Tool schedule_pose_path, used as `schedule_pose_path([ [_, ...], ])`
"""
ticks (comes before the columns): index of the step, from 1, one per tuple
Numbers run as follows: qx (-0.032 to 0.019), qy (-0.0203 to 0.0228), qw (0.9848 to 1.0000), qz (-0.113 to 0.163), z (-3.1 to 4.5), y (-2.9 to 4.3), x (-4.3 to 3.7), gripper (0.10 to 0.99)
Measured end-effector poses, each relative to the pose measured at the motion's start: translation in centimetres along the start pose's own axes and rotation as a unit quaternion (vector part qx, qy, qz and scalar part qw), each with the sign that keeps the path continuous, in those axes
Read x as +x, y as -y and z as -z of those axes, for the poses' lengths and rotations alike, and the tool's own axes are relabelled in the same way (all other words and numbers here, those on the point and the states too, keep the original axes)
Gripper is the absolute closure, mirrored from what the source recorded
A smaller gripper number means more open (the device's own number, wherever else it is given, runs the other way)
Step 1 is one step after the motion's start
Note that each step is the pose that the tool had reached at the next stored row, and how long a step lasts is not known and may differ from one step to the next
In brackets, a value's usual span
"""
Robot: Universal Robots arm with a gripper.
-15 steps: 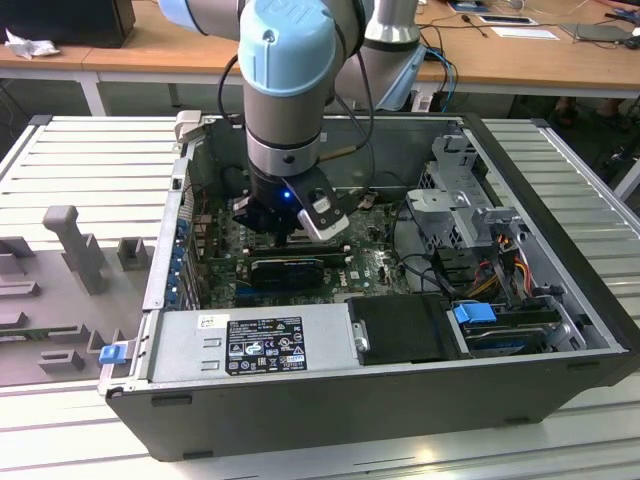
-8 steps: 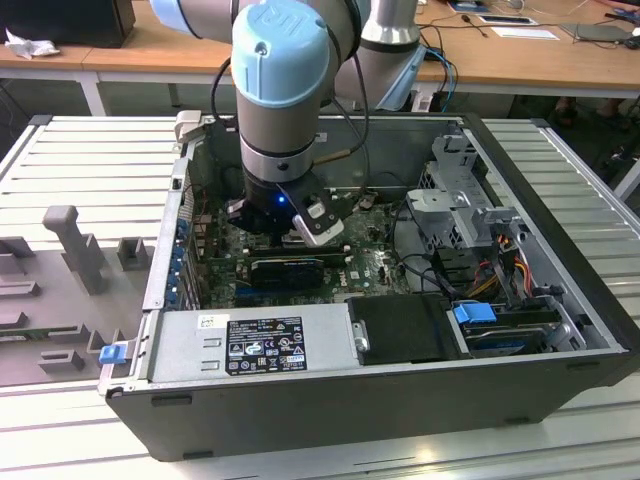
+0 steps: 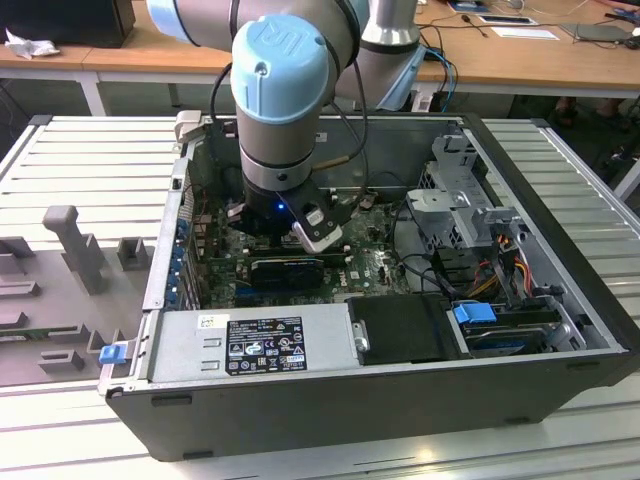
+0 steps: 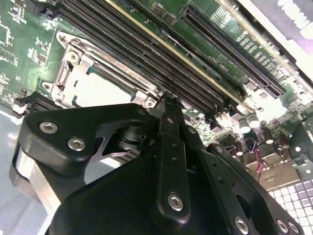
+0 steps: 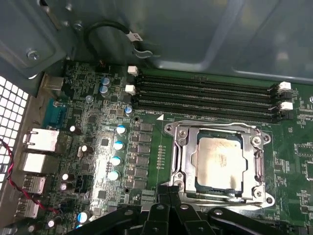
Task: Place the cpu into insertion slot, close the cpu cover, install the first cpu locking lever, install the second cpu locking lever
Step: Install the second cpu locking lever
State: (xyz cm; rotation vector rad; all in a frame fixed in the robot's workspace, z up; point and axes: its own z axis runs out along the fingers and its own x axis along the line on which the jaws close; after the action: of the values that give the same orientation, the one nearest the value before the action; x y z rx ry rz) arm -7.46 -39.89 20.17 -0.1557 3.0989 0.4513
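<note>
Pincer (image 5: 168,192) pinched together, tips at the cpu cover (image 5: 217,164).

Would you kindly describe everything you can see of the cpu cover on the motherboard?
The cpu cover is a dull silver metal frame, roughly square, with a square window at its centre. It lies closed and flat over the insertion slot, and the pale cpu shows through the window. Screws sit at the corners of the surrounding bracket. It lies beside the long black memory slots on the green board. In both wrist views the black pincer hangs at the frame's edge; whether they touch is unclear.
</note>
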Motion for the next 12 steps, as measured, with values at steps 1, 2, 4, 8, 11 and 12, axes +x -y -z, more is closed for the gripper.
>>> schedule_pose_path([
  [1,-0.0013,0.0001,1.0000,0.000,-0.06,0.02,0.01,0.980],
  [2,-0.0030,0.0003,1.0000,0.000,-0.16,0.07,0.02,0.980],
  [4,-0.0048,0.0003,1.0000,0.000,-0.33,0.19,0.03,0.980],
  [8,-0.0115,0.0010,0.9999,0.001,-0.57,0.27,0.23,0.980],
  [11,-0.0138,0.0011,0.9999,0.001,-0.63,0.27,0.45,0.980],
  [12,-0.0139,0.0012,0.9999,0.001,-0.56,0.25,0.45,0.980],
])
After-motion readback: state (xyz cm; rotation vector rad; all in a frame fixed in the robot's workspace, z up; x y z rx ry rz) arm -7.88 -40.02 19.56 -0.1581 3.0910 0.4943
